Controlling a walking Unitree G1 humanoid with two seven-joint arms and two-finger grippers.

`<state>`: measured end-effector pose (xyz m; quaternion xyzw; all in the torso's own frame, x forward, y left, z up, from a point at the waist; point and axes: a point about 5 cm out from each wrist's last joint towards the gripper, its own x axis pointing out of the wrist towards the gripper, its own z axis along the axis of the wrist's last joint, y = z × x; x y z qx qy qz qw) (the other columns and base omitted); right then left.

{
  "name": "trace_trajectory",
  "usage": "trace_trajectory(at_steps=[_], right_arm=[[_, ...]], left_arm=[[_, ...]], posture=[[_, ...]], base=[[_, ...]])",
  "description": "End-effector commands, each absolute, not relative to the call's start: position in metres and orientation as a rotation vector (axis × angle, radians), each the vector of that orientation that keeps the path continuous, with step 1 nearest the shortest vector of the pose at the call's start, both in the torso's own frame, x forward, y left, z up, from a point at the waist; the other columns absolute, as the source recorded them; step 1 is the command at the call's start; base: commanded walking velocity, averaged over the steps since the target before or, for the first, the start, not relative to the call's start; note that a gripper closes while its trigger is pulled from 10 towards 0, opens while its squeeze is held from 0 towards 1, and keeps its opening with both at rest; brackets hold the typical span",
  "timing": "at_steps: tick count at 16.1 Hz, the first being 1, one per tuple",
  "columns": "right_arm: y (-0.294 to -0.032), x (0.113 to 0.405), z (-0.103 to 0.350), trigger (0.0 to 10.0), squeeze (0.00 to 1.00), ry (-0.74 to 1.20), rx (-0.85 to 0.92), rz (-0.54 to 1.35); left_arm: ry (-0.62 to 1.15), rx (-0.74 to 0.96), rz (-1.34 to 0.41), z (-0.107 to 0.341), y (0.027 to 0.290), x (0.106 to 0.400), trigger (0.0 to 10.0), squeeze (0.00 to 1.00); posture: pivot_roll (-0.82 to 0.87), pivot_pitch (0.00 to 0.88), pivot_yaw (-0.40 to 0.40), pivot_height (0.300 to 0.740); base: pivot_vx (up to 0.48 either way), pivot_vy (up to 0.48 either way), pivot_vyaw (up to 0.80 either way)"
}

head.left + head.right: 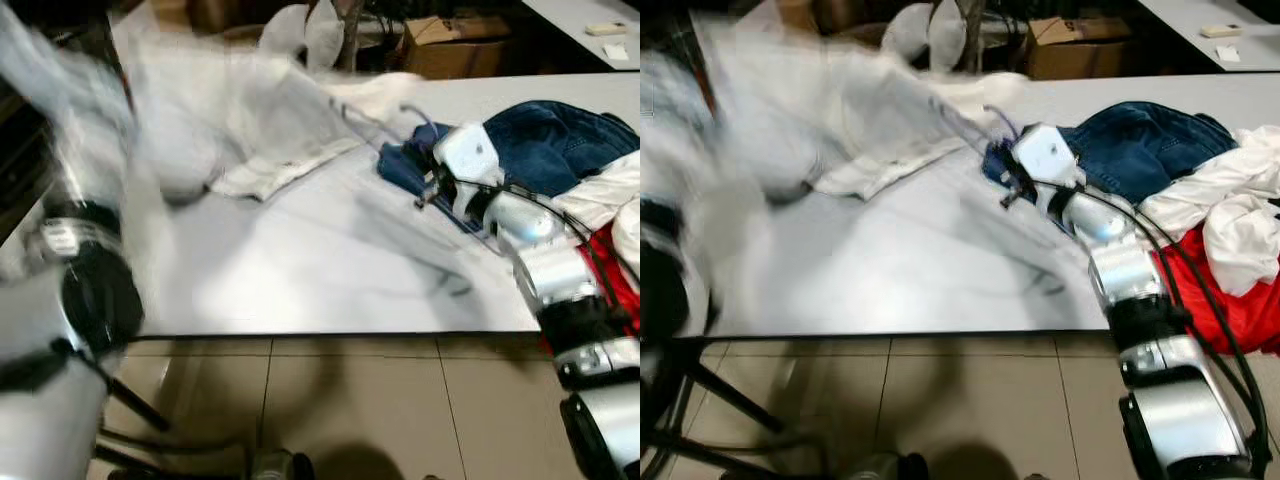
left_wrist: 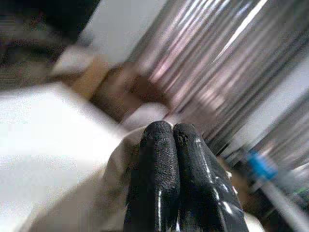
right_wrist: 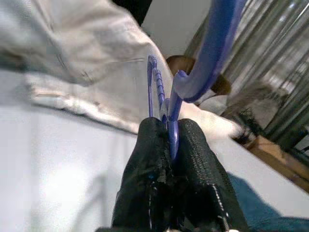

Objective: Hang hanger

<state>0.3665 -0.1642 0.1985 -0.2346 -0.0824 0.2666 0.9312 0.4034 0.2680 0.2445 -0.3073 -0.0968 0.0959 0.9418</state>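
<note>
Right end effector (image 3: 170, 145) pinches blue hanger (image 3: 212, 43); left end effector (image 2: 173, 140) clamps white garment (image 2: 96, 203).

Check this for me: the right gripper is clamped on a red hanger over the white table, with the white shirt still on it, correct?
No. The hanger is blue, not red; the right wrist view shows the right gripper shut on its blue plastic. It is over the white table, but the white shirt is not on it.
</note>
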Motion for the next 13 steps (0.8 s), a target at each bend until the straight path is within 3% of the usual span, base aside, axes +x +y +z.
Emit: trace_trajectory(at_steps=[1,4,5,6,7,8,13], right_arm=[[-0.166,0.361,0.211,10.0,0.0,-0.246,-0.41,0.559],[-0.169,0.347,0.222,10.0,0.0,-0.311,-0.34,0.613],[-0.166,0.336,0.226,10.0,0.0,-0.331,-0.335,0.67],[-0.164,0.333,0.224,10.0,0.0,-0.326,-0.339,0.686],[-0.162,0.326,0.22,10.0,0.0,-0.315,-0.331,0.71],[-0.161,0.325,0.219,10.0,0.0,-0.312,-0.329,0.715],[-0.163,0.296,0.2,10.0,0.0,-0.225,-0.283,0.702]], left_arm=[[-0.058,-0.579,0.31,0.21,0.274,0.396,0.0,0.0],[0.129,-0.528,0.49,0.146,0.287,0.372,0.0,0.0],[0.219,-0.433,0.442,0.132,0.284,0.368,3.4,0.0],[0.261,-0.37,0.398,0.128,0.28,0.368,10.0,0.0],[0.234,-0.307,0.274,0.134,0.272,0.372,10.0,0.0],[0.226,-0.301,0.25,0.136,0.271,0.373,10.0,1.0],[-0.008,-0.02,0.058,0.193,0.258,0.391,10.0,1.0]], posture=[[-0.08,0.0,0.105,0.74],[-0.08,0.0,0.112,0.74],[-0.09,0.0,0.117,0.74],[-0.09,0.0,0.12,0.74],[-0.09,0.0,0.122,0.74],[-0.09,0.0,0.121,0.74],[-0.09,0.0,0.124,0.74]], base=[[0.0,0.0,0.0],[0.0,0.0,0.0],[0.0,0.0,0.0],[0.0,0.0,0.0],[0.0,0.0,0.0],[0.0,0.0,0.0],[0.0,0.0,0.0]])
